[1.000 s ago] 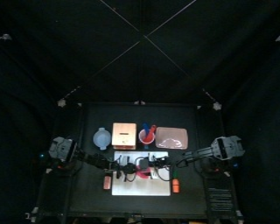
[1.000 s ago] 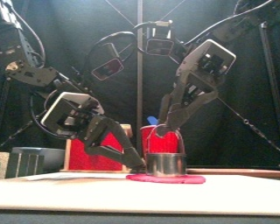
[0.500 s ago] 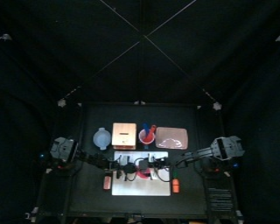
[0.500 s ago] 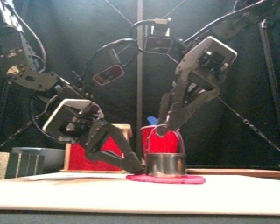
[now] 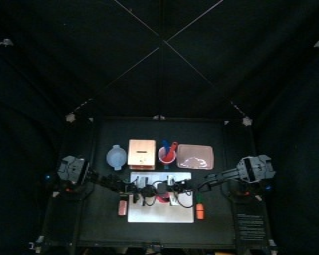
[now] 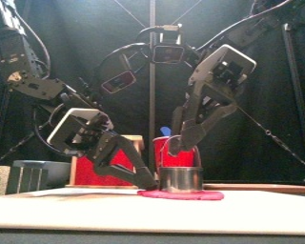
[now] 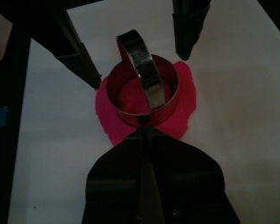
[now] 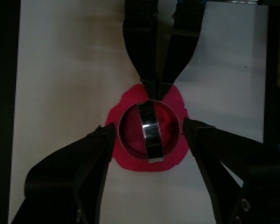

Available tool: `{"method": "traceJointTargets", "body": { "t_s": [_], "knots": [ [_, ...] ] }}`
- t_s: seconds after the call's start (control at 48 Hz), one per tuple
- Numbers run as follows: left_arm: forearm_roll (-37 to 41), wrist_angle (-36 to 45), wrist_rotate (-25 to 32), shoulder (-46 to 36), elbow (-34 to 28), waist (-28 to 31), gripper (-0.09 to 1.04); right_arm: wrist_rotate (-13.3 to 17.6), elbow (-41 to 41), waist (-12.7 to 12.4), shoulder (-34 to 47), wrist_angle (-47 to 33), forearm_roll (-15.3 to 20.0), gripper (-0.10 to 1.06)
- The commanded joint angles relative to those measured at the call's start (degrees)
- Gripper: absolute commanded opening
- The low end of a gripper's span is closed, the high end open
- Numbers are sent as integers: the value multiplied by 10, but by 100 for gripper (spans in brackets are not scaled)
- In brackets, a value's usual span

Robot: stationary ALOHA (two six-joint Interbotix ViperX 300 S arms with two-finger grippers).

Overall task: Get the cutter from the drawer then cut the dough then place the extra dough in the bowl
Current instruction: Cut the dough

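Black table (image 5: 149, 235) under my arms. Directly on it, clock bearings from table centre:
- white board (image 5: 162, 213) at 6 o'clock, lying flat, near the front edge
- wooden box (image 5: 141, 152) at 11
- blue-grey bowl (image 5: 115, 157) at 10, just beside the box
- red cup (image 5: 166, 155) at 12
- pink tray (image 5: 202, 157) at 1, just beside the cup

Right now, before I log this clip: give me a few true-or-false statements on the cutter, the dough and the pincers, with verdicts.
1. The cutter stands on the pink dough. True.
2. The dough lies in the bowl. False: it lies on the white board; the bowl stands apart, back-left of the board.
3. The right pincer is open, with a jaw on either side of the cutter. True.
4. The left pincer hangs wide open, clear of the cutter. False: it is shut at the cutter's rim.
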Motion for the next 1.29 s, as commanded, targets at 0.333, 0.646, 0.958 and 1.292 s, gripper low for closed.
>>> {"method": "traceJointTargets", "body": {
  "t_s": [0.333, 0.646, 0.958, 1.292],
  "knots": [
    [-4, 1, -1, -3, -3, 3, 53, 0, -17, 1, -11, 1, -4, 47],
    [-10, 9, 0, -4, -2, 3, 53, 0, -49, 1, -32, 76, -11, 43],
    [-10, 10, 0, -4, -2, 3, 53, 4, -54, -3, -109, 106, -41, 42],
    [-11, 28, 0, -5, -2, 5, 53, 5, 29, -5, -185, 112, -33, 42]
  ]
}}
